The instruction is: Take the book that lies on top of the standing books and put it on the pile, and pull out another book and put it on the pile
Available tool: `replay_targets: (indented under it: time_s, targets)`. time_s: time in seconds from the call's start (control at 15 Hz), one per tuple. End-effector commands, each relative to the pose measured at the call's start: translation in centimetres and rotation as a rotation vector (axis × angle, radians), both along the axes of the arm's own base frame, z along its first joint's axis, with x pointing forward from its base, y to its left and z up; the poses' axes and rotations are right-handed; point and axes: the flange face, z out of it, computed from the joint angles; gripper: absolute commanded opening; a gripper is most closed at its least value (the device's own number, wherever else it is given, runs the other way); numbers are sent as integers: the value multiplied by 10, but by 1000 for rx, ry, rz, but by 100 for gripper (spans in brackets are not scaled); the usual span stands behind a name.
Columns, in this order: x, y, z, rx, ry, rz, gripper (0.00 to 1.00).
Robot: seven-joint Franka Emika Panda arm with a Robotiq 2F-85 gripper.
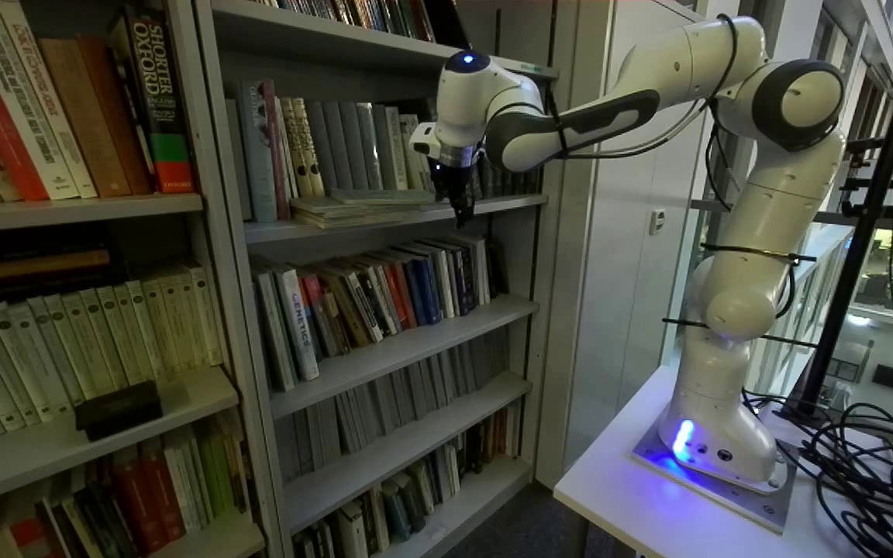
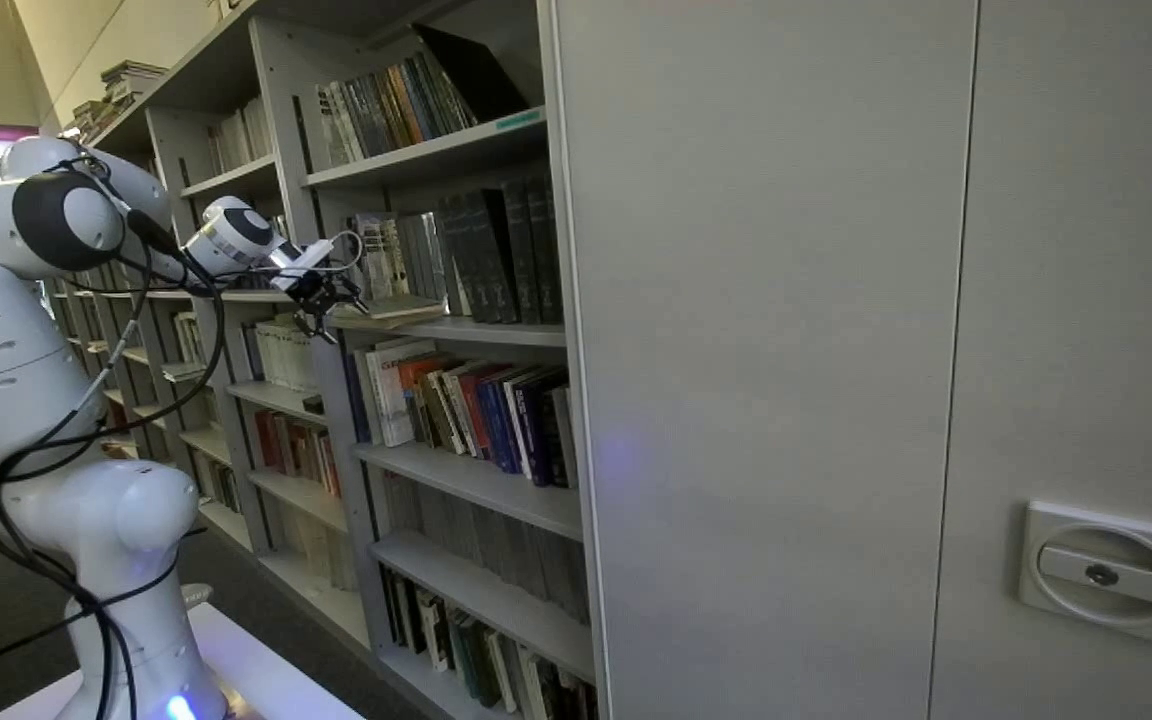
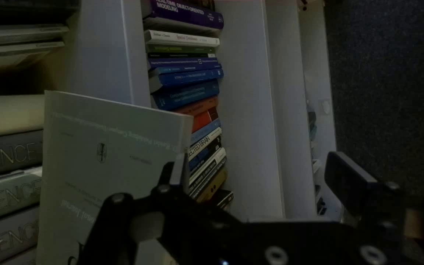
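Gripper [image 3: 256, 163]: jaws wide apart, beside pile [image 1: 353, 213], contact not determinable | pile: flat on shelf [image 1: 272, 232], in front of standing books [image 1: 342, 147] | standing books: in row, same shelf

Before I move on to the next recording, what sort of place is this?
Probably a library area in a university or research office: a long bookcase full of books, including a SHORTER OXFORD volume and a GENETICS book.
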Motion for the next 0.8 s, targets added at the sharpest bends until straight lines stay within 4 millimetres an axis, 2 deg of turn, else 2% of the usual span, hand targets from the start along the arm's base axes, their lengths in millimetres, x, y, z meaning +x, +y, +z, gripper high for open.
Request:
replay_targets:
  time_s: [0.0, 0.73]
  targets:
    - [18, 3, 9, -20, -34, -4, 100]
    - [16, -8, 12, 6, -40, -43, 100]
